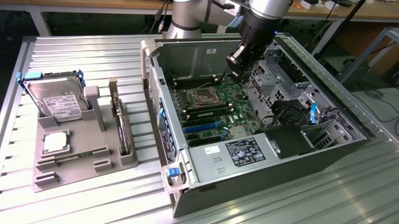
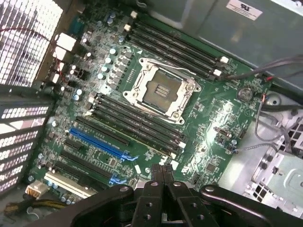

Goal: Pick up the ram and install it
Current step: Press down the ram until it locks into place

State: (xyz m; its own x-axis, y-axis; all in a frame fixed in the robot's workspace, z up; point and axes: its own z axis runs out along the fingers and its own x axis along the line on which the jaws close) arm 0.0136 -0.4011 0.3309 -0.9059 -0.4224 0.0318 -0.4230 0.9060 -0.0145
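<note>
Closed with its two black fingertips pressed together and nothing between them, the gripper [image 2: 161, 169] hangs above the green motherboard [image 2: 208, 127], just beside the bank of memory slots [image 2: 137, 125] that runs along one side of the processor socket [image 2: 161, 92]. In the exterior view the gripper [image 1: 236, 70] hovers about level with the top of the open computer case [image 1: 262, 154], near its far wall, and its tips are hard to make out against the dark metal behind them.

One stick of ram [image 1: 208, 111] lies seated in a slot just beside the socket, on the socket's side nearer the case's front edge; it reads as a slim dark-green strip. In the wrist view the same slots look alike, and which one carries the ram cannot be told with certainty.

The arm [image 1: 187, 18] comes down from the far edge of the table, its silver tubes cut off by the frame, with the black wrist pointing almost straight down into the case.

On the ribbed metal table [image 1: 74, 56], near the exterior view's left edge, a grey moulded holder [image 1: 68, 158] carries a hard drive [image 1: 59, 102] standing upright with a white label, a square silver processor chip [image 1: 56, 141] lying flat, and a tall dark expansion card [image 1: 118, 121] on edge. The case is bare steel with perforated panels, and grey cables [image 2: 279, 137] trail across its drive-bay side
</note>
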